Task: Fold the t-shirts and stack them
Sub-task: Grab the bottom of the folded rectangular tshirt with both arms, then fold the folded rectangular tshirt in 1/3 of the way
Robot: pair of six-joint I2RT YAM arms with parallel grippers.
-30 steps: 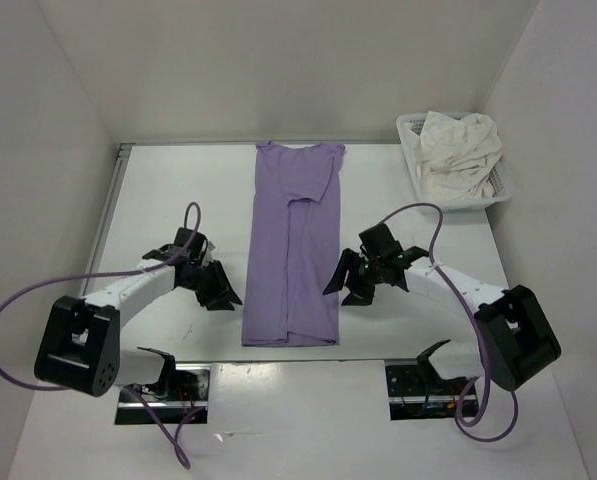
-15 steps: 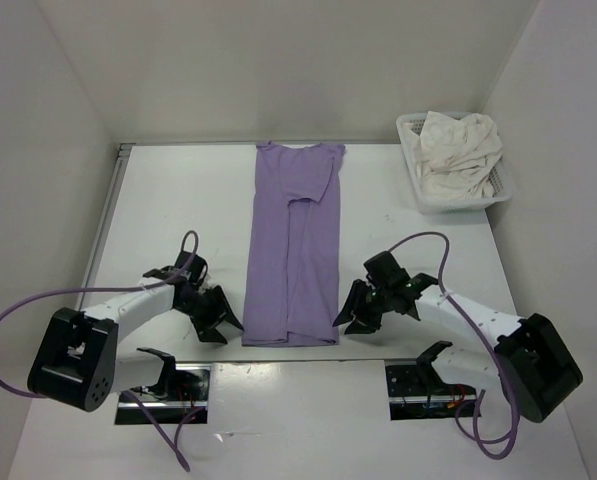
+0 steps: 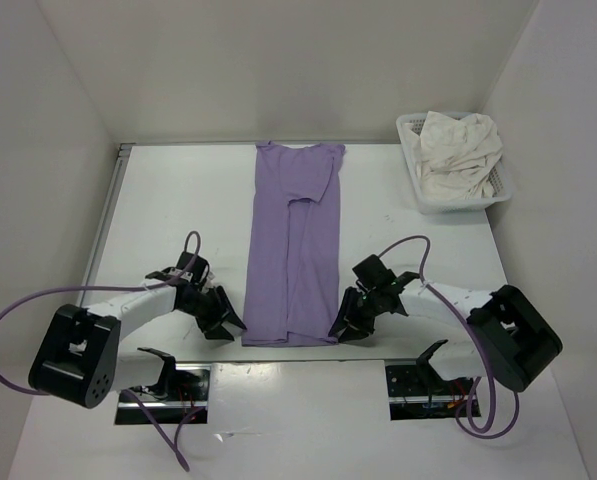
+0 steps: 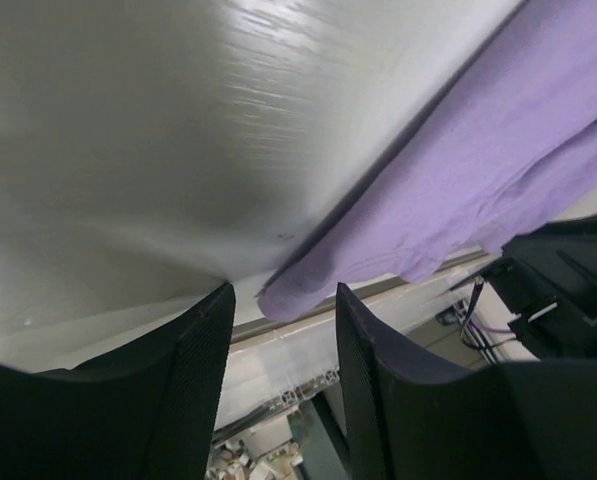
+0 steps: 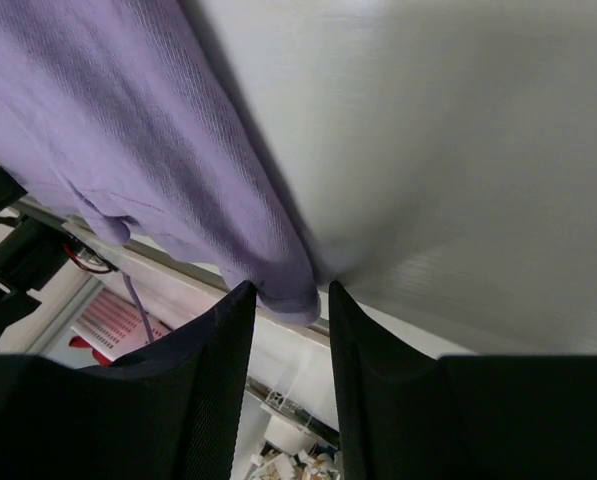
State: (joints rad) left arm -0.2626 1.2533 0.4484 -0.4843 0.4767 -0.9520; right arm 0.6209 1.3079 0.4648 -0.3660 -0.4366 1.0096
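Lavender t-shirt [image 3: 293,250]: laid flat on the middle of the table [image 3: 178,200] and folded lengthwise into a long narrow strip. The collar end is turned to the far side and the hem to the near edge. One sleeve is seen folded over the upper part.

Near hem: two corners are seen, one at each gripper. Both corners lie just short of the table's near edge.

Left gripper [image 3: 228,322]: set low at the shirt's near left corner. In the left wrist view its fingers [image 4: 193,370] are held apart, with the rounded cloth corner seen in the gap between them. The cloth is not pinched; the claw is released.

Right gripper [image 3: 340,328]: set low at the near right corner. In the right wrist view the fingers [image 5: 213,370] are parted by a narrower gap, and the corner of the cloth is seen inside it. No clamping of the cloth is shown; this claw is likewise unclenched.

Cream t-shirt [image 3: 460,150]: heaped, crumpled and unfolded, in the basket.

Basket [image 3: 410,128]: white mesh, placed at the far right corner of the table, well apart from the lavender shirt.
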